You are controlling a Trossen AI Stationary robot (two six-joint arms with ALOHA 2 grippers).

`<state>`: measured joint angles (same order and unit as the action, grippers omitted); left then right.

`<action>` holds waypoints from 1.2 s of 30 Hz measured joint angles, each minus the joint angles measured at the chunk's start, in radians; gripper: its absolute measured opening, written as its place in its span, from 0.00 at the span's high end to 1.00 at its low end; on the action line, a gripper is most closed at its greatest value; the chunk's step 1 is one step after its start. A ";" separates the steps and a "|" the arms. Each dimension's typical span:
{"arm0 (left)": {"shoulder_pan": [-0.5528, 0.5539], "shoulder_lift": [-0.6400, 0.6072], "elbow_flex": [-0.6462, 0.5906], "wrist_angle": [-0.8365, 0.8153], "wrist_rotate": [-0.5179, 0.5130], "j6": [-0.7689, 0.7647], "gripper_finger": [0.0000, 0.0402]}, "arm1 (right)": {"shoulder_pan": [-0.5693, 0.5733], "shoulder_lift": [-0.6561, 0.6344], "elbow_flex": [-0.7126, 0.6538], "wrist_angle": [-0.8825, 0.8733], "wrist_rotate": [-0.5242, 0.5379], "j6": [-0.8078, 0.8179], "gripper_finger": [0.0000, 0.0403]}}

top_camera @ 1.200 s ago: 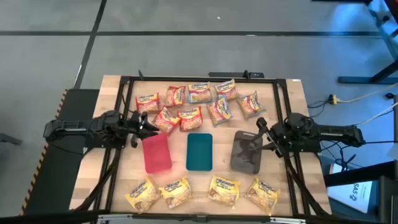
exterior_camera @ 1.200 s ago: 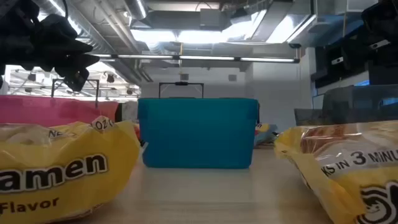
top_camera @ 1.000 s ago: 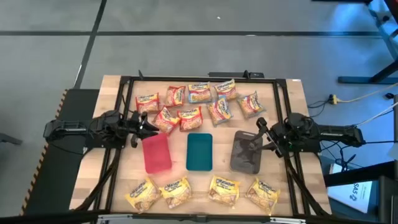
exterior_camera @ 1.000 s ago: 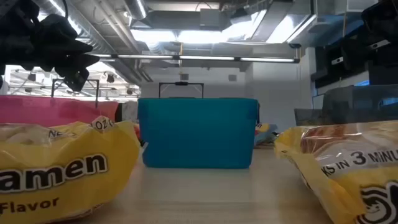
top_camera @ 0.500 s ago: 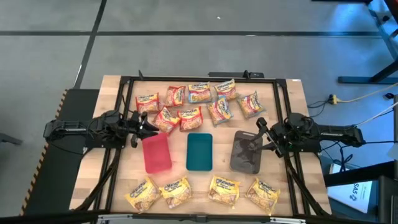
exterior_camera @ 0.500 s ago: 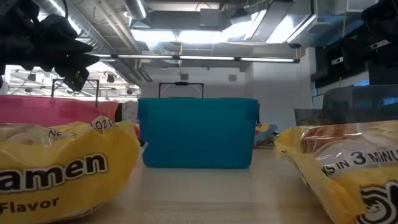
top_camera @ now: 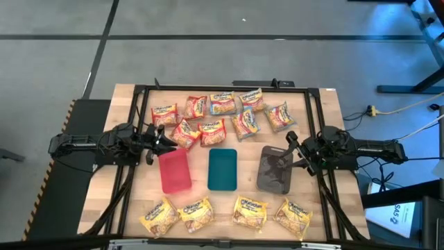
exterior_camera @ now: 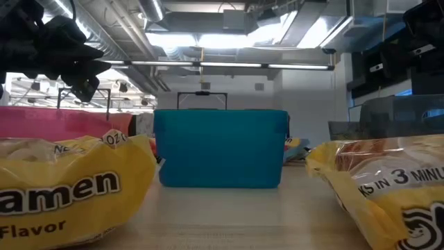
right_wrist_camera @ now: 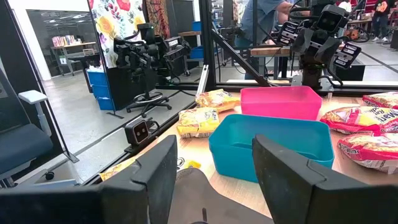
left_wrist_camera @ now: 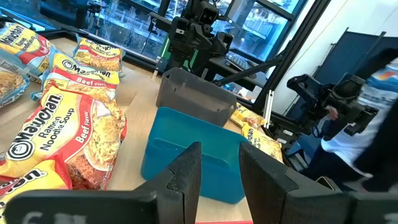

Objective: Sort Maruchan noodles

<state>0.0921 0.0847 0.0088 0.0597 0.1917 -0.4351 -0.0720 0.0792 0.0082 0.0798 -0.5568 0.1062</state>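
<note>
The bench (top_camera: 316, 114) carries three trays in a row, long axes running front to back: red tray (top_camera: 175, 171), teal tray (top_camera: 223, 169), grey tray (top_camera: 273, 171). Eight red and blue-edged Maruchan noodles (top_camera: 210, 130) cluster behind them, variously tilted; four yellow packets (top_camera: 196, 214) line the front, cut off in the low view. Left tool (top_camera: 164, 141) slightly parted, right tool (top_camera: 291, 147) half open, both empty

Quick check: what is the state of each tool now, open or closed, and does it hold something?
Left tool: open, holds nothing, near the red tray.
Right tool: open, holds nothing, above the grey tray.
</note>
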 joint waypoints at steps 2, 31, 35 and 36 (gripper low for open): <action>0.000 0.000 0.000 0.000 0.000 0.000 0.75 | 0.000 0.000 0.000 0.000 0.000 0.000 0.49; 0.000 0.000 0.000 0.000 0.000 0.000 0.75 | 0.000 0.010 -0.001 0.150 0.147 0.369 0.49; 0.000 0.000 0.000 0.000 0.000 0.000 0.75 | 0.000 0.011 -0.001 0.116 0.373 0.369 0.49; 0.000 0.000 0.000 0.000 0.000 0.000 0.75 | 0.000 0.010 -0.001 0.118 0.410 0.369 0.49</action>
<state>0.0921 0.0847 0.0086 0.0601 0.1917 -0.4351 -0.0723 0.0895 0.0074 0.1978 -0.1470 0.4749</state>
